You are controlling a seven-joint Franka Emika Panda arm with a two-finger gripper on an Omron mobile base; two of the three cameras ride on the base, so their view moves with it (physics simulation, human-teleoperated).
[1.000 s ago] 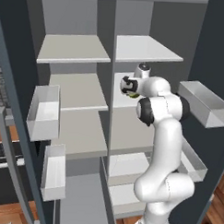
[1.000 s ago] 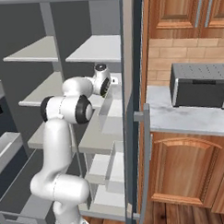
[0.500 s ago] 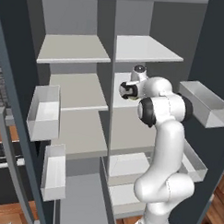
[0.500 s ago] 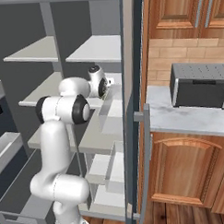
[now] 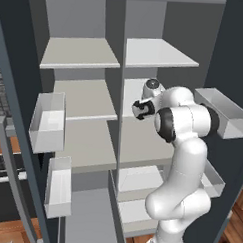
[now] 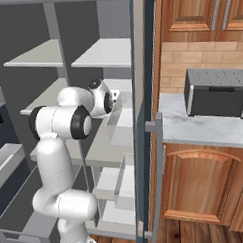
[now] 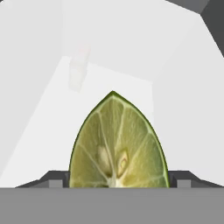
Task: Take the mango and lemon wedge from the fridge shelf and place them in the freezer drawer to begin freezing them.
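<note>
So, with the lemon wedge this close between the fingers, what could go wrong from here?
1. The lemon wedge fills the space between the gripper tips, whose contact is hidden; a poor pinch on its curved sides may let it slip.
2. The hand is at the fridge shelf's front edge, beside the centre divider; pulling out carelessly could knock it.
3. The door bin sits near the elbow and may be bumped.

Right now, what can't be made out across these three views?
- Tool state: in the hand view the lemon wedge covers the space between the fingertips, so open or shut is unclear.
- Lemon wedge's lower end: cut off at the bottom there.
- Wedge in the left base view: hidden behind the tool.
</note>
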